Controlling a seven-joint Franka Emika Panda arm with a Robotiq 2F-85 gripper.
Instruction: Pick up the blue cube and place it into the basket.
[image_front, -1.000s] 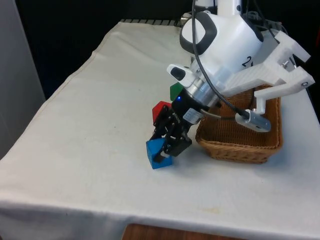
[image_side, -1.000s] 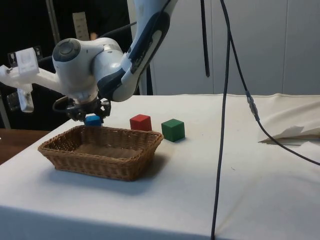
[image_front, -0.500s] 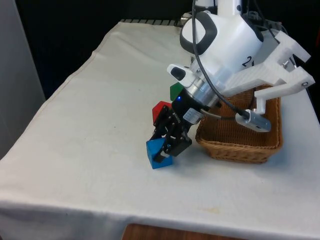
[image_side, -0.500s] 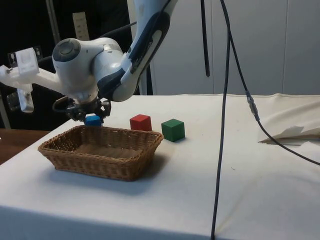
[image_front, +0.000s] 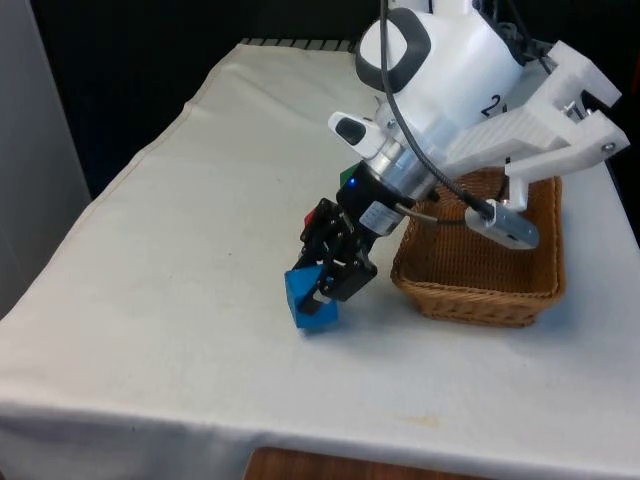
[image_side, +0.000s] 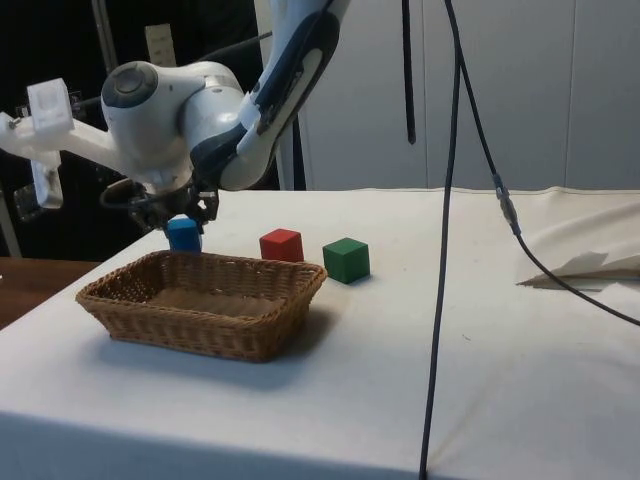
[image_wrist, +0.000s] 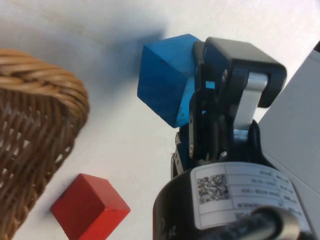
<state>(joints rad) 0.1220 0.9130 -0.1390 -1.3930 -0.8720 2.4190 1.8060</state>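
Table (image_front: 180, 260): covered by a white cloth.

Blue cube (image_front: 305, 296): held tilted between the black fingers of the gripper (image_front: 325, 290), which is clenched on it. In the front view it sits at the basket's left, outside the rim, close above the cloth. In the side view the blue cube (image_side: 184, 234) shows just beyond the basket's far rim, under the gripper (image_side: 178, 215). In the wrist view the blue cube (image_wrist: 165, 77) is pinched at one side by a finger (image_wrist: 220, 95), with its shadow on the cloth beside it.

Red cube (image_front: 322, 212): on the cloth, partly hidden behind the gripper in the front view; in the side view the red cube (image_side: 281, 245) stands just past the basket's far corner. Also the red cube (image_wrist: 90, 206) in the wrist view, near the basket's wall.

Green cube (image_front: 348, 180): mostly hidden by the arm; in the side view the green cube (image_side: 346, 259) stands just beside the red one.

Basket (image_front: 480, 290): woven wicker, at the front view's right; basket (image_side: 200, 310); basket (image_wrist: 35, 125).
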